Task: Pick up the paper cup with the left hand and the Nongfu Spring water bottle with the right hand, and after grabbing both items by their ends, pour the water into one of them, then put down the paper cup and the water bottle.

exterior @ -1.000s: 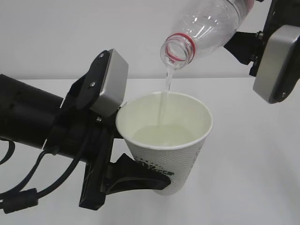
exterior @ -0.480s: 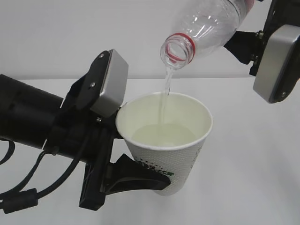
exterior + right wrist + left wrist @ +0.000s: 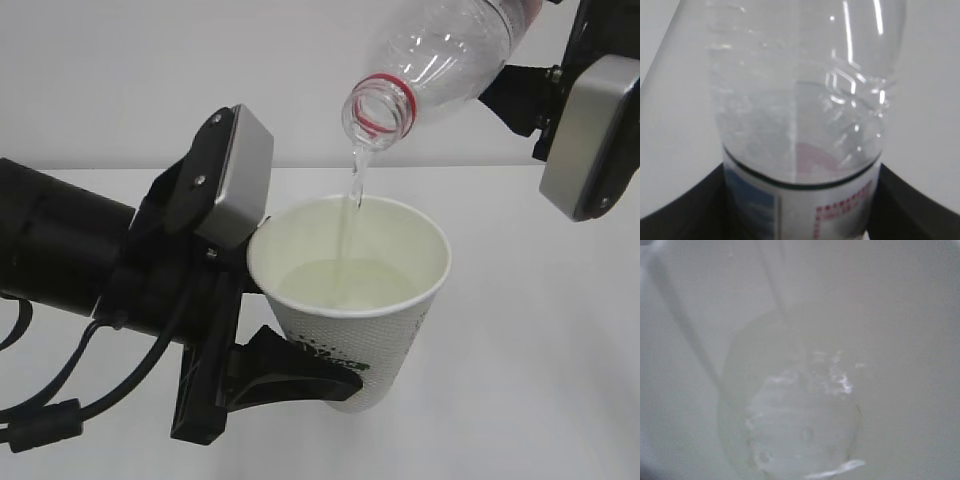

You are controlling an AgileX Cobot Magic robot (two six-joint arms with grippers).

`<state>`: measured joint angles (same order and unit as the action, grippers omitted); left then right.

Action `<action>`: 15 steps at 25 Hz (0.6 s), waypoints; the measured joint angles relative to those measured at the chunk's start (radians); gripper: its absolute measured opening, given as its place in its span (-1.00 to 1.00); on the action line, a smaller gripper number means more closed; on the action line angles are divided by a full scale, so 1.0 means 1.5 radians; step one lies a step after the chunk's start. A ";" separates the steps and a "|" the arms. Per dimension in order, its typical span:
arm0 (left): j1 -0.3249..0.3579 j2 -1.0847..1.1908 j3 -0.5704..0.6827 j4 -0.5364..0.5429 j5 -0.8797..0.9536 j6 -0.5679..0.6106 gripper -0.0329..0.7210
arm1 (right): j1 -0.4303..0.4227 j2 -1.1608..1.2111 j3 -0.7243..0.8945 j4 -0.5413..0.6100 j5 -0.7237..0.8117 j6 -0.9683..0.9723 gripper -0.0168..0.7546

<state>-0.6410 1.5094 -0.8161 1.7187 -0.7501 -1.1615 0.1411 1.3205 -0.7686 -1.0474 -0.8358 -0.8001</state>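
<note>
- Closest, my left hand [image 3: 290, 385] has its fingers [image 3: 300, 372] closed around the lower wall of the paper cup [image 3: 352, 300], hiding part of its logo.
- Water [image 3: 352, 205] streams into the cup, which is held clear of the white surface [image 3: 540, 350].
- Behind, my right hand [image 3: 560, 95] grips the tilted Nongfu Spring water bottle [image 3: 440, 60]; its base is cut off.

white table [image 3: 540, 330]: plain matte surface, fills the lower part of the exterior view. pale wall [image 3: 150, 70]: stands behind it, meets the table's far edge.
</note>
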 joint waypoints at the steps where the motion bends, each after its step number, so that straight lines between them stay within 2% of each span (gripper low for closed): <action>1: 0.000 0.000 0.000 0.000 0.001 0.000 0.39 | 0.000 0.000 0.000 0.000 0.000 0.000 0.37; 15: 0.000 0.000 0.000 0.000 0.003 0.000 0.39 | 0.000 0.000 0.000 0.004 0.000 0.000 0.37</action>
<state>-0.6410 1.5094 -0.8161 1.7187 -0.7463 -1.1615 0.1411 1.3205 -0.7686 -1.0416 -0.8358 -0.8005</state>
